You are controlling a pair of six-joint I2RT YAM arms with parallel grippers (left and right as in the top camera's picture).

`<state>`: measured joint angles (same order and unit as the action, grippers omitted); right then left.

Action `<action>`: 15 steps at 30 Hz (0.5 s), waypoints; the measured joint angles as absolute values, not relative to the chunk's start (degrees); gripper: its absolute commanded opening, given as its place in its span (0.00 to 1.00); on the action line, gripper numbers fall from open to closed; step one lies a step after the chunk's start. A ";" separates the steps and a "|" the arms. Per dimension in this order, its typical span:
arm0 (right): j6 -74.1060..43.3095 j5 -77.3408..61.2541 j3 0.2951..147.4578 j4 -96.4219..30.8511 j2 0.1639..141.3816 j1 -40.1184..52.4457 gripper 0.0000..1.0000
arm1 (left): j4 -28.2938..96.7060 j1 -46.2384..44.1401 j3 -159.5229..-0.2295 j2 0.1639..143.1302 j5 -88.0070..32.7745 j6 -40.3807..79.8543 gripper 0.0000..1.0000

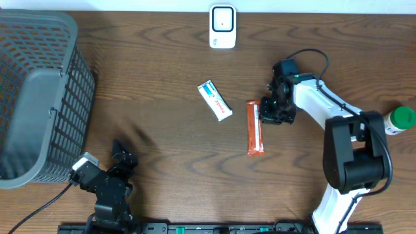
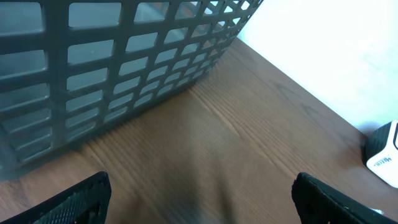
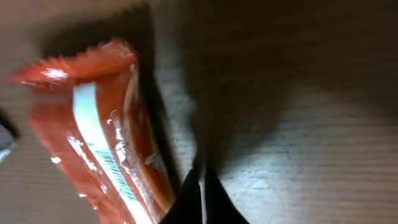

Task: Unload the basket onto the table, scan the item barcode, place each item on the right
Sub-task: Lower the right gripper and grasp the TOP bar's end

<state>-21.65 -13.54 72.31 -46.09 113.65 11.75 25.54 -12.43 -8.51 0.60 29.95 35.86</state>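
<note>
Nearest the base, the left gripper [image 1: 122, 155] hovers over the wooden table [image 1: 162, 65] with its jaws spread wide and nothing between them. Further out, an orange-red snack packet [image 1: 255, 128] lies flat near the middle of the table. The right gripper [image 3: 202, 186] is down at the packet's right edge with its fingers pressed together; whether they pinch the wrapper is unclear. A green-capped bottle [image 1: 400, 119] stands far right. A white-and-blue packet [image 1: 214, 99] lies beyond, a grey mesh basket [image 1: 39, 97] sits left, and the white scanner [image 1: 222, 26] is at the far edge.
</note>
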 measured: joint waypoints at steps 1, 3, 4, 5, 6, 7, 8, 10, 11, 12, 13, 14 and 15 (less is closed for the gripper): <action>-21.63 -13.41 72.31 -46.11 113.62 11.92 0.01 | 25.54 -12.43 -8.49 0.58 29.95 35.83 0.94; -21.63 -13.41 72.31 -46.30 113.62 12.05 0.01 | 25.54 -12.43 -8.51 0.60 29.95 35.83 0.93; -21.61 -13.45 72.31 -46.74 113.62 12.25 0.01 | 25.54 -12.43 -8.51 0.60 29.95 35.83 0.93; -21.52 -13.41 72.31 -47.27 113.62 12.45 0.01 | 25.54 -12.43 -8.49 0.60 29.95 35.83 0.93; -21.47 -13.45 72.34 -47.72 113.60 12.51 0.01 | 25.54 -12.43 -8.51 0.58 29.95 35.83 0.93; -21.43 -13.45 72.34 -48.53 113.56 12.64 0.01 | 25.54 -12.43 -8.49 0.58 29.95 35.83 0.93; -21.41 -13.41 72.34 -49.15 113.51 12.71 0.01 | 25.54 -12.43 -8.51 0.60 29.95 35.83 0.93; -21.37 -13.19 72.34 -50.24 113.38 12.73 0.01 | 25.54 -12.43 -8.49 0.58 29.98 35.83 0.93; -21.32 -13.10 72.34 -50.68 113.21 12.73 0.01 | 25.54 -12.43 -8.51 0.58 29.95 35.83 0.93; -21.28 -13.02 72.34 -51.24 112.86 12.73 0.01 | 25.54 -12.43 -8.49 0.60 29.95 35.83 0.93; -21.26 -12.97 72.34 -51.94 112.31 12.73 0.01 | 25.54 -12.43 -8.49 0.58 29.95 35.83 0.93; -21.26 -12.91 72.34 -52.73 111.68 12.73 0.01 | 25.54 -12.43 -8.49 0.60 29.98 35.83 0.93; -21.26 -12.78 72.34 -53.49 110.89 12.71 0.01 | 25.54 -12.43 -8.51 0.60 29.98 35.83 0.93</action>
<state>-21.26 -12.78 72.34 -53.49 110.89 12.71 25.54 -12.43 -8.51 0.60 29.98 35.83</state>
